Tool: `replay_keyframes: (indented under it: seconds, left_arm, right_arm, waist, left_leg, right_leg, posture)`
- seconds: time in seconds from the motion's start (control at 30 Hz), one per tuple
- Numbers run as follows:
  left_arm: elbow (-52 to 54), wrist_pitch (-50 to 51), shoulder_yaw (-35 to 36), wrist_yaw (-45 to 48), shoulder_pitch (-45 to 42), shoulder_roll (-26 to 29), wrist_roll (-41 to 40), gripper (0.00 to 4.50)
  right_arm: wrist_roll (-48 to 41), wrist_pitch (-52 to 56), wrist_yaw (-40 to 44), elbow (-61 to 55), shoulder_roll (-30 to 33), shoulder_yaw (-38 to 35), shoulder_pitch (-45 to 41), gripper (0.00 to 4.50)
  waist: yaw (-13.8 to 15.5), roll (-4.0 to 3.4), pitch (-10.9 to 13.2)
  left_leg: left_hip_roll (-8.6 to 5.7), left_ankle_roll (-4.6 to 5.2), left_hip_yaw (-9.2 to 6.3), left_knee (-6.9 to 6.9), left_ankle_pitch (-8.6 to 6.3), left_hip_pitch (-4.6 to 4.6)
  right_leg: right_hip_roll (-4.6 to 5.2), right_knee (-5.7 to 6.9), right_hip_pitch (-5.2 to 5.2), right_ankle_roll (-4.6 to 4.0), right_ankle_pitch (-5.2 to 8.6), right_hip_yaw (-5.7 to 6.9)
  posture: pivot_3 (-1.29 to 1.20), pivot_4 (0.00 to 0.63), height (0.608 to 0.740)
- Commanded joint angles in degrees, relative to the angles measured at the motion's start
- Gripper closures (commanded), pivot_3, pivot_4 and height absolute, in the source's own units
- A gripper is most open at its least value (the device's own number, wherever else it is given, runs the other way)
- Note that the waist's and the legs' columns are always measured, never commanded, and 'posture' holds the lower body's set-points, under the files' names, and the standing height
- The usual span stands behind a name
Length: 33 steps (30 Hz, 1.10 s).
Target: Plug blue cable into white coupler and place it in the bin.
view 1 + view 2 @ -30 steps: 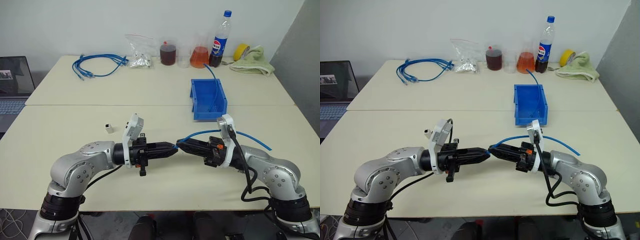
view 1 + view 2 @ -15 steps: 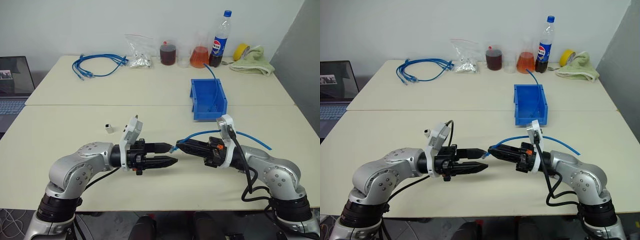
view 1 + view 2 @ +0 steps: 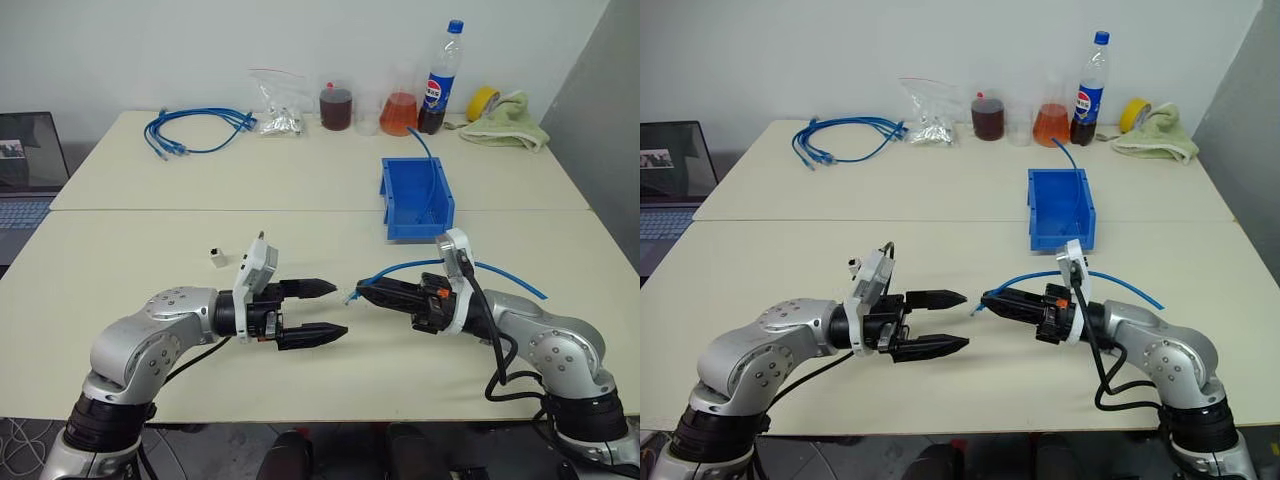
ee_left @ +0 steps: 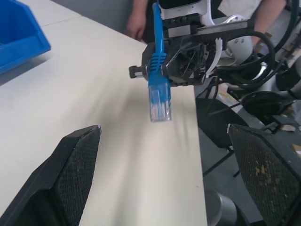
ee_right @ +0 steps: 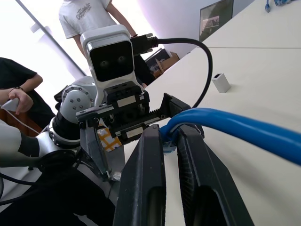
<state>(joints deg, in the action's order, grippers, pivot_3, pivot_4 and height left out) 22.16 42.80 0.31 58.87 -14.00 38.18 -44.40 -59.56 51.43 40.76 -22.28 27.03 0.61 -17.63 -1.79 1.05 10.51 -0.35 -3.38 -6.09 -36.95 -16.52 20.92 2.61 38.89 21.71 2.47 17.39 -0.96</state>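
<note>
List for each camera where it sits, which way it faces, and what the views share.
Head pair: looks down over the table at both arms, open left gripper and right gripper.
Left wrist: looks between its fingers at the blue cable plug.
Right wrist: looks along its fingers, shut on the cable, toward the white coupler.
Shared: the cable.

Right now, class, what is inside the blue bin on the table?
A thin blue cable runs down into the bin from its far edge. The visible floor looks otherwise bare; the front lip hides the strip just behind it.
</note>
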Motion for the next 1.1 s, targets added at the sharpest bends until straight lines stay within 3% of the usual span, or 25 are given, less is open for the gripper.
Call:
replay_keyframes:
  seconds: [0.03, 0.17, 0.33, 0.43, 0.53, 0.73, 1.1]
  left_arm:
    - [3.2, -4.2, 2.6, -1.5, 3.4, 1.4, 2.7, 0.0]
    - [6.8, -7.5, 5.1, -4.4, 10.5, 2.0, 5.6, 0.0]
    - [10.3, -10.3, 11.8, -14.2, 21.5, -1.7, 8.8, 0.0]
    - [8.8, -12.1, 15.7, -14.4, 26.1, -0.1, 11.0, 0.0]
    - [2.1, -14.2, 18.5, -16.3, 25.0, 1.6, 14.6, 0.0]
    - [-9.3, -16.9, 19.1, -30.6, 14.7, -0.5, 25.1, 0.0]
    - [-11.4, -13.9, 17.4, -32.4, 8.4, -1.1, 26.7, 0.0]
  right_arm:
    - [0.9, -2.0, 1.2, -1.2, 0.8, -1.6, -0.1, 4.41]
    - [3.1, -3.5, 1.9, -2.0, 2.0, -1.2, 1.4, 4.41]
    - [6.1, -5.5, 2.7, -2.8, 3.0, -0.4, 4.1, 4.41]
    - [6.4, -5.7, 2.6, -3.0, 2.8, -0.5, 5.2, 4.41]
    - [6.7, -5.9, 2.4, -2.9, 2.4, -0.2, 5.5, 4.41]
    - [7.9, -6.2, 2.4, -2.2, 1.5, 1.0, 4.4, 4.41]
    - [8.8, -6.2, 3.1, -1.9, 1.0, 1.1, 3.6, 4.41]
  waist:
    - [0.0, -0.01, 0.0]
    - [0.1, -0.03, 0.0]
    - [0.1, -0.03, 0.0]
    - [0.1, -0.03, 0.0]
    - [0.2, -0.07, 0.0]
    - [0.4, -0.04, 0.1]
    - [0.0, -0.02, 0.1]
  left_leg:
    - [0.0, 0.0, -0.01, 0.01, 0.0, 0.0]
    - [0.01, 0.0, -0.02, 0.02, 0.0, 0.01]
    - [0.02, 0.0, -0.09, 0.02, -0.01, 0.02]
    - [0.01, 0.0, -0.08, 0.02, -0.01, 0.01]
    - [0.01, 0.0, -0.02, 0.02, 0.0, 0.01]
    - [-0.02, 0.0, -0.02, 0.0, 0.0, 0.01]
    - [0.0, -0.03, -0.05, 0.04, -0.02, 0.03]
  right_leg:
    - [0.0, 0.0, 0.01, 0.0, 0.0, 0.0]
    - [0.01, -0.01, 0.03, 0.0, 0.0, -0.03]
    - [0.09, -0.03, 0.03, 0.0, 0.0, -0.04]
    - [0.07, -0.01, 0.03, 0.0, 0.0, -0.03]
    - [0.02, 0.02, 0.02, -0.01, 0.0, 0.04]
    - [0.0, 0.01, -0.02, 0.0, 0.0, 0.12]
    - [0.05, -0.01, 0.06, 0.0, -0.01, 0.01]
  posture:
    - [0.0, 0.15, 0.74]
    - [0.0, 0.15, 0.74]
    - [0.0, 0.15, 0.74]
    - [0.0, 0.15, 0.74]
    - [0.0, 0.15, 0.74]
    - [0.0, 0.15, 0.74]
    - [0.0, 0.15, 0.74]
